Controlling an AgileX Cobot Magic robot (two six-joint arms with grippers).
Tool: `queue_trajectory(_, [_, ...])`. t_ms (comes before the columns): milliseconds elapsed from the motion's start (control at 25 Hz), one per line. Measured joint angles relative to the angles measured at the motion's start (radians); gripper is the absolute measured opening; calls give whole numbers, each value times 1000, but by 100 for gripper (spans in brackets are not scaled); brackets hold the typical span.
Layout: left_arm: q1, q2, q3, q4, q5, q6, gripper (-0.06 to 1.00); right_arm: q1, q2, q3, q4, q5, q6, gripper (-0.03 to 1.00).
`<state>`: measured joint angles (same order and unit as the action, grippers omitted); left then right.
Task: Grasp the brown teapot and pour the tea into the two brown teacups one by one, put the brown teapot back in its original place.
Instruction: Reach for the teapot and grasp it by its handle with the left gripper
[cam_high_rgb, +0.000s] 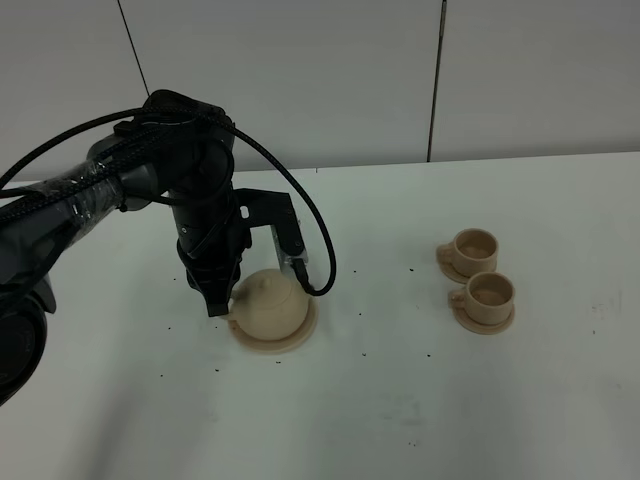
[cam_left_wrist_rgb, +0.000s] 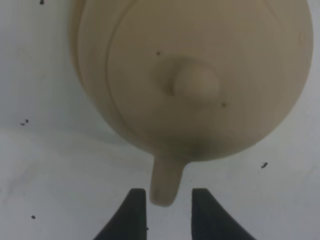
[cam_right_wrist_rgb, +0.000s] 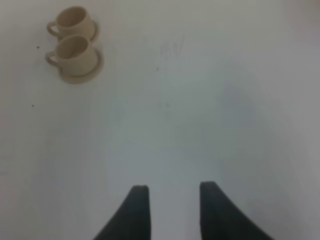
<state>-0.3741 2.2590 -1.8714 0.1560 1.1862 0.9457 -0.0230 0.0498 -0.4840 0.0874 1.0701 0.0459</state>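
Left tool (cam_left_wrist_rgb: 168, 192) straddles the loop handle (cam_left_wrist_rgb: 165, 182) of the squat round beige-tan ceramic teapot (cam_left_wrist_rgb: 190, 80), jaws parted, not clenched.
White surface (cam_left_wrist_rgb: 60, 170) shows between each finger and the handle. Directly ahead of this tool, the teapot sits upright, lid on, on a flat round tan saucer plate (cam_high_rgb: 300, 338). Well off toward the right tool's side stand a small beige-tan cylindrical teacup (cam_high_rgb: 474, 246) and its twin teacup (cam_high_rgb: 489, 292), each on a small saucer. Right tool (cam_right_wrist_rgb: 170, 192) hangs released, nothing between its fingers.

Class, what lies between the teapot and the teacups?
Between teapot and teacups: bare white table with dark specks, shown in exterior high view.
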Motion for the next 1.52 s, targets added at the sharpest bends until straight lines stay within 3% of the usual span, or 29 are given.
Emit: queue_trajectory(1520, [0,44,1,26,0,10,28,0,0,0,0,0,0,24])
